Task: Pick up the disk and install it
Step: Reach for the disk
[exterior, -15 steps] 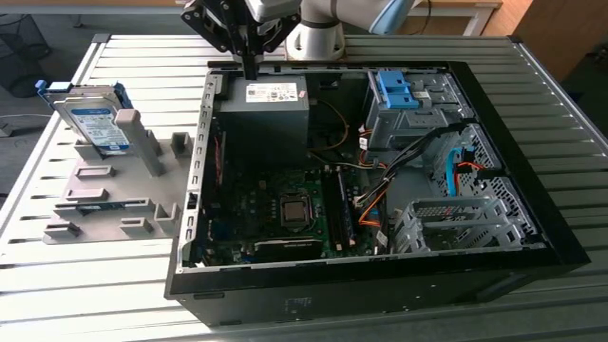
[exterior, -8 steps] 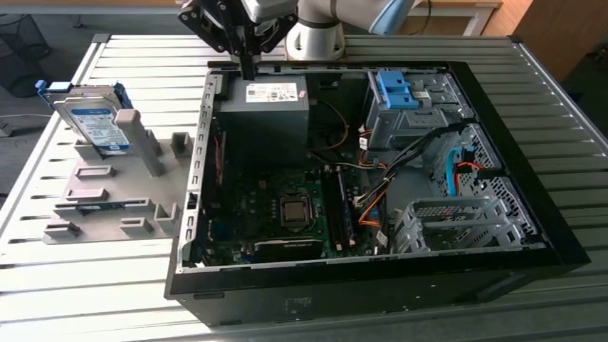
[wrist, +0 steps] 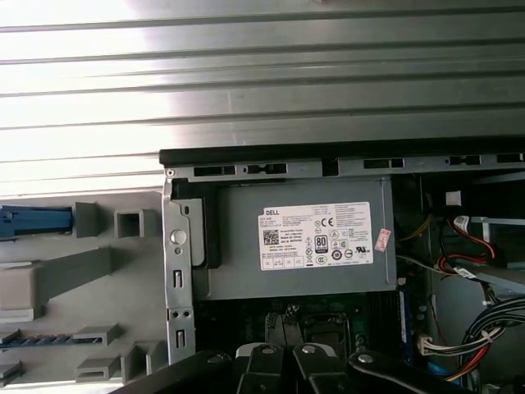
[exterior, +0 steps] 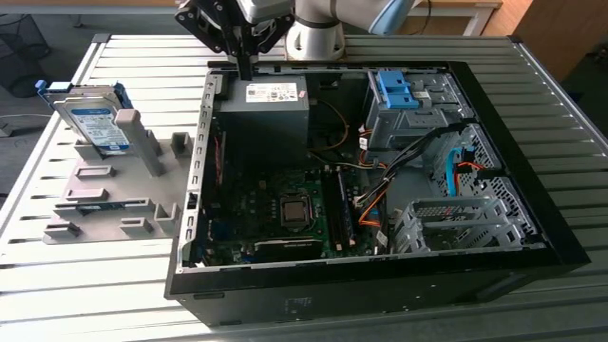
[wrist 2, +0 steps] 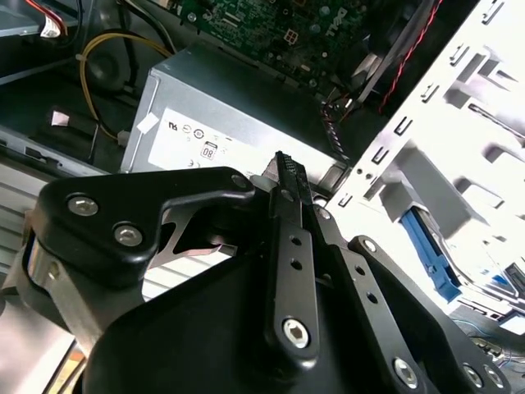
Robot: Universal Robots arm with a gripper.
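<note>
The gripper [exterior: 245,73], jaws pressed together and empty, hangs over the power supply [exterior: 270,96]. The disk [exterior: 93,122] stands in the grey fixture [exterior: 95,173], well apart

Bright daylight glares off the slatted table [wrist: 262,90]; the open computer case [exterior: 380,292] is dim inside

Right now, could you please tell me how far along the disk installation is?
Nothing looks done yet: the disk stands in the grey holder on the exterior view's left, outside the computer case. The pincer is shut and empty near the power supply. Picking up and installing are both left.
</note>
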